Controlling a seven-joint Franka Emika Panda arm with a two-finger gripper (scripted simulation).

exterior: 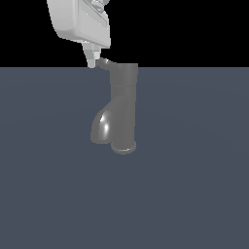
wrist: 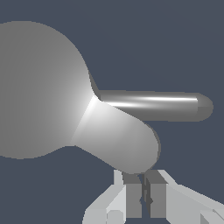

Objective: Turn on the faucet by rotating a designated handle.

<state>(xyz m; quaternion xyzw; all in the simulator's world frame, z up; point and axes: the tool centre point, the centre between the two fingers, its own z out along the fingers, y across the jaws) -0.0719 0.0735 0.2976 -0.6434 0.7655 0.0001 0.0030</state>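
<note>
A: What's the faucet look like?

B: Glossy dark grey metal. Upright cylindrical column w/ a wider cap on top and a flared round base sitting on the flat blue-grey tabletop. Short, bulging spout curves out low on the exterior view's left side, bright highlight on it. Stands roughly mid-frame in that view.

A: And the handle?

B: Thin grey lever, sticks sideways off the top cap toward the exterior view's left, tip turned up a bit. In the wrist view it's a slim rod w/ a bright streak along it and a rounded end; there's a big pale round shape and a fat lobe next to the rod.

A: Where's the hand?

B: White, comes down from the top of the exterior view, fingers pointing down. The fingertip sits right at the handle's tip; touching or just beside, can't tell.

A: Fingers spread or together?

B: Pressed nearly together per the wrist view, only a thin slit between the grey pads. Nothing pinched between them.
</note>
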